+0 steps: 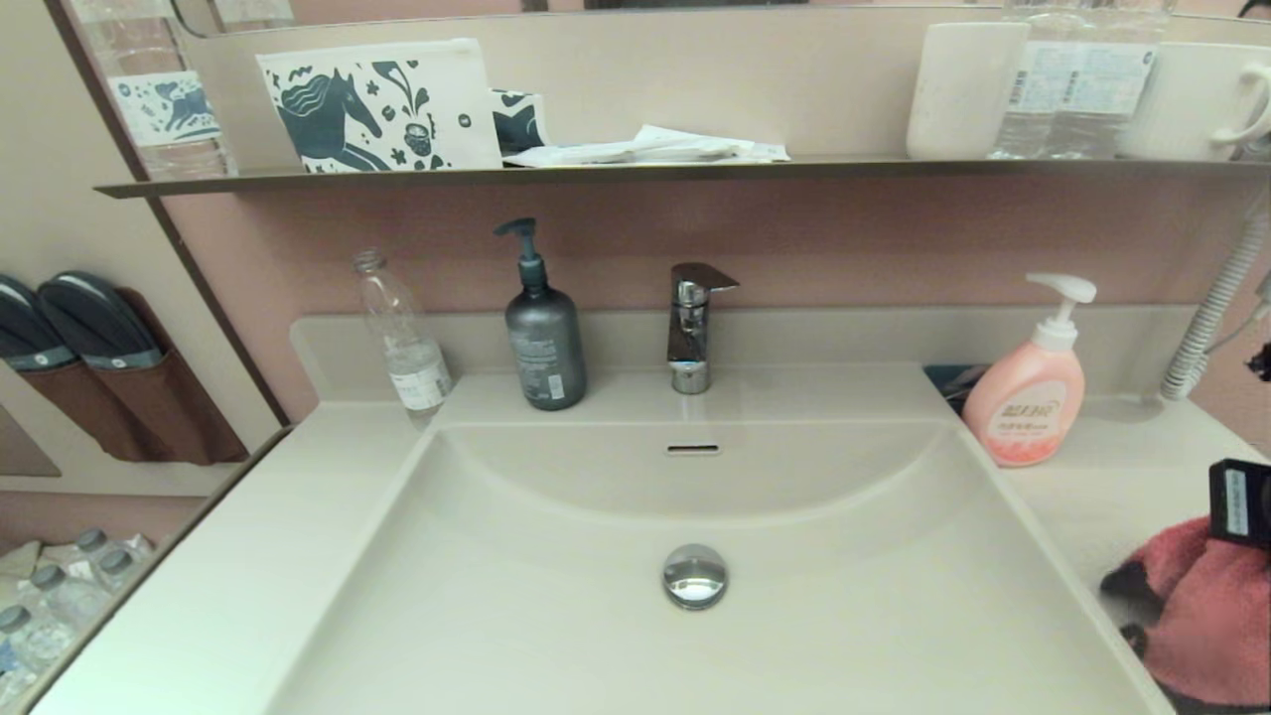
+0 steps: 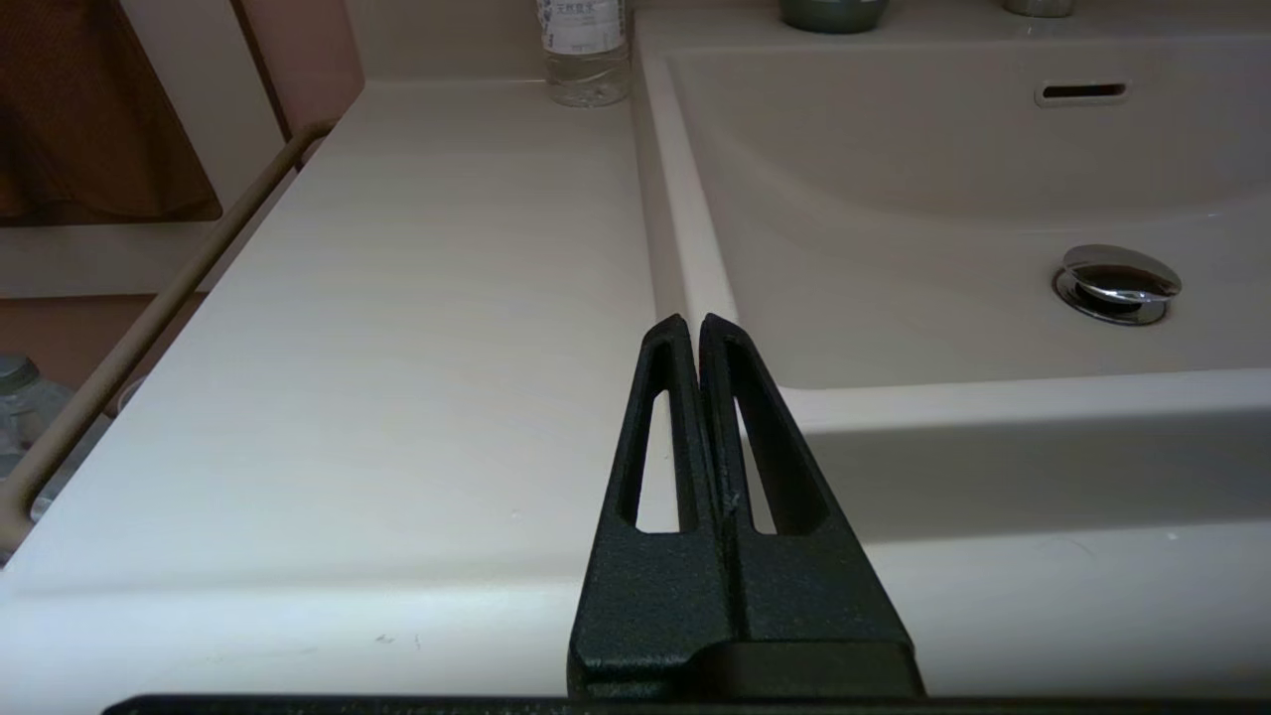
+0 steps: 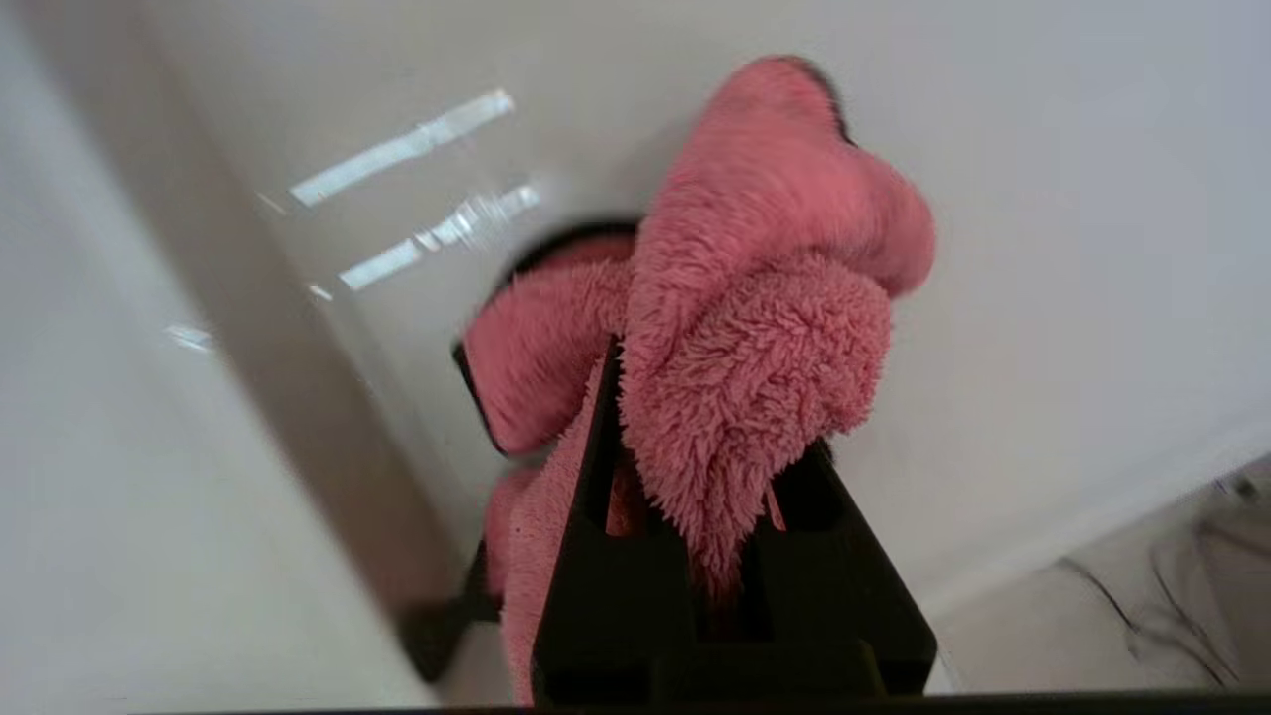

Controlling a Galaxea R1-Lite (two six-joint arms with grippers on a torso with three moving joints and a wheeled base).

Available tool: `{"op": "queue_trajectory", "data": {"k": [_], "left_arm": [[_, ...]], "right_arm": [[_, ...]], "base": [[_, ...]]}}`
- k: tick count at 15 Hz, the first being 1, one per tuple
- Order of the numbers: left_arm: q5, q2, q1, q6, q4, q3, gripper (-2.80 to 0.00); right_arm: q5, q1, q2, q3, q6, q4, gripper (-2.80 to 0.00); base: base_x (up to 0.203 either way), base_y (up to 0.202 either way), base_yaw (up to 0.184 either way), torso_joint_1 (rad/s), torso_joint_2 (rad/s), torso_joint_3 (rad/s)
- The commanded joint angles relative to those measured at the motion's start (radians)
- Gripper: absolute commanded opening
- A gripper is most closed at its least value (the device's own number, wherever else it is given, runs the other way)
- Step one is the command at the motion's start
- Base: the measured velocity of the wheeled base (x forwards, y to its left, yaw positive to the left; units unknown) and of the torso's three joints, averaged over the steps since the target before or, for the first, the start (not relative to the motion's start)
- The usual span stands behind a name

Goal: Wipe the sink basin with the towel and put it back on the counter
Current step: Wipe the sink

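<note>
The coral-pink fluffy towel (image 1: 1206, 616) with black edging is bunched up over the counter (image 1: 1112, 506), at the right of the sink basin (image 1: 635, 636). My right gripper (image 3: 710, 397) is shut on the towel (image 3: 765, 328), and a fold of it is pinched between the black fingers (image 3: 596, 447). The arm's black body (image 1: 1238, 501) shows just above the cloth. The basin is bare, with its chrome drain plug (image 1: 695, 576) and overflow slot (image 1: 693, 449). My left gripper (image 2: 692, 323) is shut on nothing, low over the front left counter (image 2: 397, 348) by the basin's corner; the head view does not show it.
Along the back edge stand a clear bottle (image 1: 402, 338), a grey pump bottle (image 1: 543, 333), the chrome tap (image 1: 692, 323) and a pink soap bottle (image 1: 1033, 392). A dark shelf (image 1: 645, 174) with a pouch and mugs runs above. A white hose (image 1: 1216, 308) hangs at far right.
</note>
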Motion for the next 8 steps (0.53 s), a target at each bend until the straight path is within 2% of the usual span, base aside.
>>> {"op": "queue_trajectory", "data": {"k": [1,3,6,8], "left_arm": [[0.000,0.000,0.000,0.000,-0.001,0.000,-2.80],[-0.001,0.000,0.000,0.000,-0.001,0.000,-2.80],[0.000,0.000,0.000,0.000,-0.001,0.000,-2.80],[0.000,0.000,0.000,0.000,-0.001,0.000,-2.80]], "right_arm": [[0.003,-0.005,0.059,0.102,0.001,-0.040,-2.80],[0.014,-0.006,0.106,0.158,-0.009,-0.103,-2.80],[0.017,-0.028,0.199,0.170,-0.018,-0.128,-2.80],[0.057,-0.043,0.241,0.194,-0.017,-0.247,-2.80]], "base": [[0.000,0.000,0.000,0.000,0.00,0.000],[0.000,0.000,0.000,0.000,0.00,0.000],[0.000,0.000,0.000,0.000,0.00,0.000],[0.000,0.000,0.000,0.000,0.00,0.000]]}}
